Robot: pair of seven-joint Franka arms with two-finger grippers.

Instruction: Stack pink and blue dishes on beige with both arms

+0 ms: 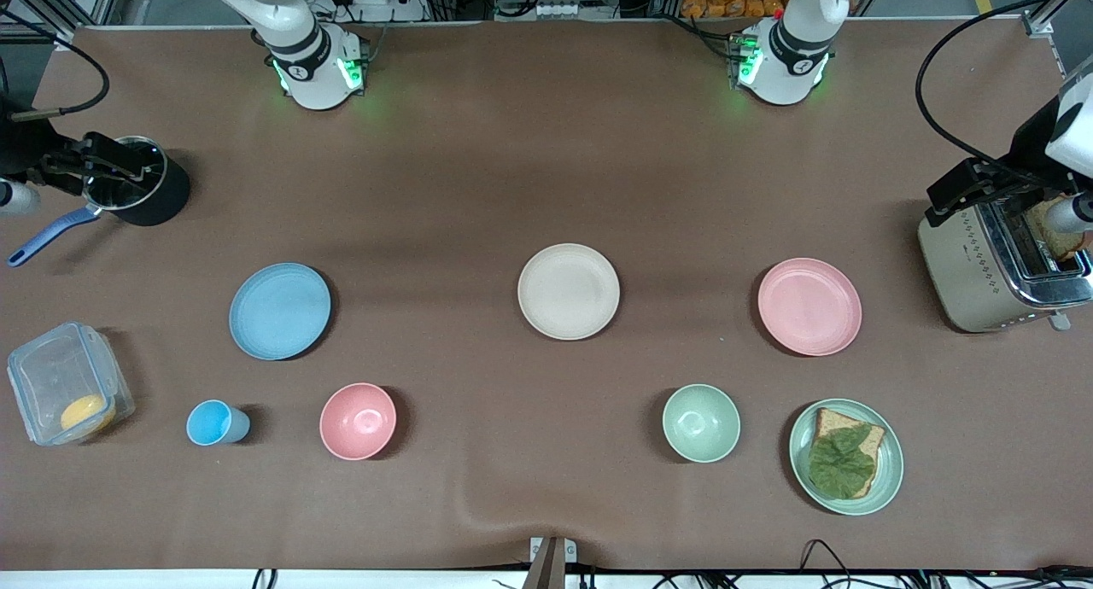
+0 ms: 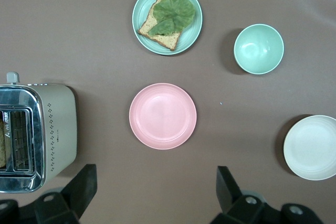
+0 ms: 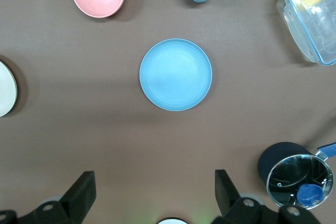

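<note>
Sitting mid-table, the beige plate (image 1: 568, 291) is bare, with the blue plate (image 1: 279, 311) well apart toward the right arm's end and the pink plate (image 1: 809, 306) toward the left arm's. Both the left gripper (image 2: 155, 192) and right gripper (image 3: 155, 192) hang high, fingers spread, empty. Thin flat rims may slip from a shallow pinch.

Matt pink plate (image 1: 809, 306), blue plate (image 1: 279, 310) and beige plate (image 1: 568, 291) lie on a matt brown cloth tabletop (image 1: 478, 188). The toaster (image 1: 999, 269) is shiny metal; the box (image 1: 68, 382) clear plastic.
</note>
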